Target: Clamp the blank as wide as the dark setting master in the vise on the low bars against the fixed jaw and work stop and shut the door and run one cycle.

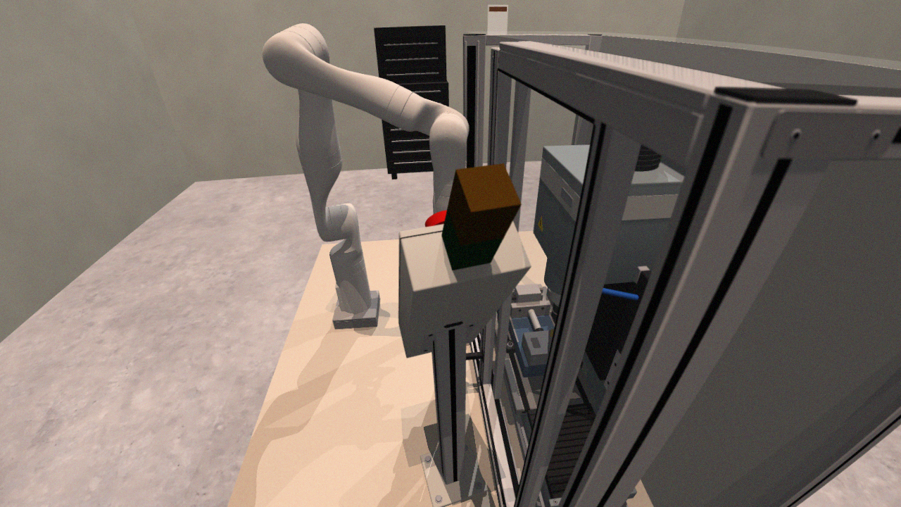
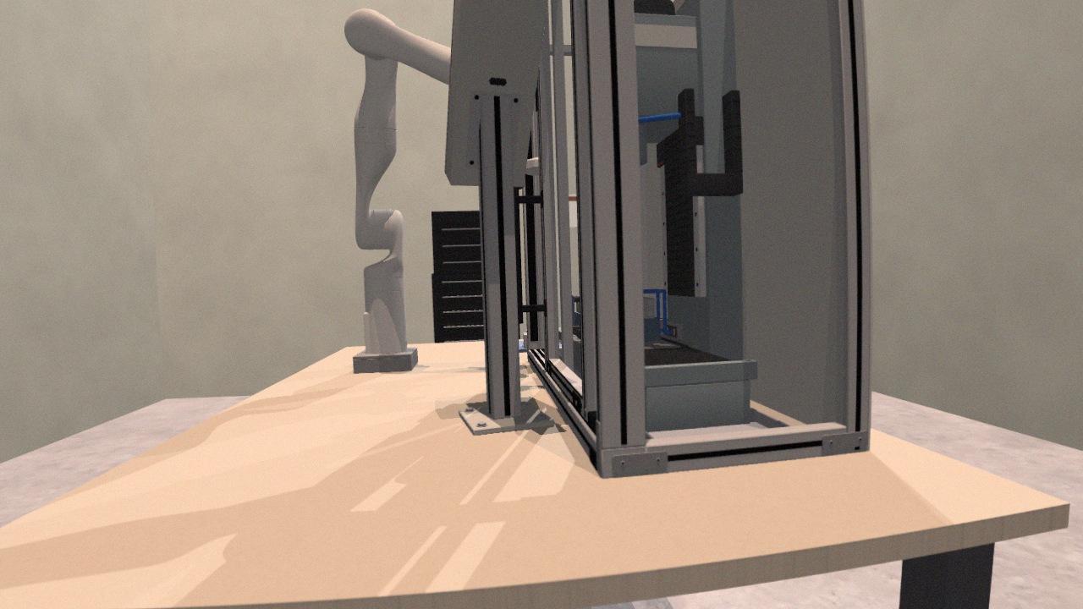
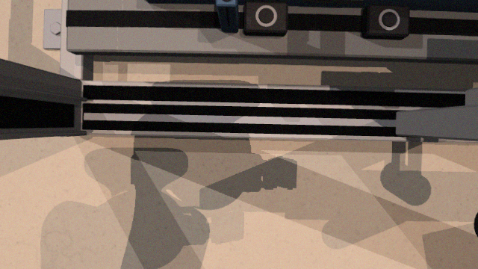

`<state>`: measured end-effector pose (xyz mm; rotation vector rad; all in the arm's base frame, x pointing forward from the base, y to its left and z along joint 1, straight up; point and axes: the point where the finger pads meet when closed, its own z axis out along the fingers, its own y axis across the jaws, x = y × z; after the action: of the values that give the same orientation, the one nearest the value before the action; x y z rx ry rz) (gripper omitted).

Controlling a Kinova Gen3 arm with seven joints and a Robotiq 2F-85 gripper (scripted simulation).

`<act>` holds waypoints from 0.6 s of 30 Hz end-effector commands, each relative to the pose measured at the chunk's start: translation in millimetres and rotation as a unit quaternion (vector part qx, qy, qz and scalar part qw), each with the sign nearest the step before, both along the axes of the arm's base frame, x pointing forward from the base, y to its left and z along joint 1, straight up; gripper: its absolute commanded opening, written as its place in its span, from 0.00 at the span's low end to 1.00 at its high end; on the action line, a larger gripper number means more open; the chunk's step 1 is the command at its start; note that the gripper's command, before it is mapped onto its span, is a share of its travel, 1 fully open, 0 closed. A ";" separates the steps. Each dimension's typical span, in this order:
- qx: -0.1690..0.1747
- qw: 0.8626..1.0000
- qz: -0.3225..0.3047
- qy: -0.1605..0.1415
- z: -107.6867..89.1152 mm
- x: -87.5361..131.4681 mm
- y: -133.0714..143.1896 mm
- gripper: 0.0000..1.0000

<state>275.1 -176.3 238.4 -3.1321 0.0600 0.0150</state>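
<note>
My gripper is hidden in the top and exterior views; the arm (image 1: 378,97) (image 2: 376,189) drops behind the control column (image 1: 440,289) (image 2: 496,249), just outside the guard (image 1: 630,82) (image 2: 606,227). No fingers show in the wrist view, and nothing is held. That view looks straight down on the guard's slotted door track (image 3: 239,116) and the table (image 3: 75,209). At its top edge are the vise base (image 3: 149,39), the work stop's blue tip (image 3: 227,15) and two black clamps (image 3: 266,16) (image 3: 388,18). Inside the guard, a light grey block (image 1: 535,346) sits in the blue vise (image 1: 521,327).
The column carries a lamp stack (image 1: 481,214) and a red button (image 1: 434,219). A grey door corner (image 3: 437,121) rests on the track at the right, a dark post (image 3: 37,101) at the left. The machine head (image 1: 566,208) fills the guard's back. A black rack (image 1: 412,94) stands behind.
</note>
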 end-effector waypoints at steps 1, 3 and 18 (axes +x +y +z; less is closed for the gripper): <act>-0.003 1.000 0.000 -0.006 1.6 0.3 -1.6 1.00; -0.002 1.000 -0.001 -0.002 1.3 -10.4 -1.5 1.00; -0.003 1.000 0.000 -0.005 3.1 -50.3 -2.7 1.00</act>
<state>224.6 -176.7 240.5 -3.1294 0.0562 0.0124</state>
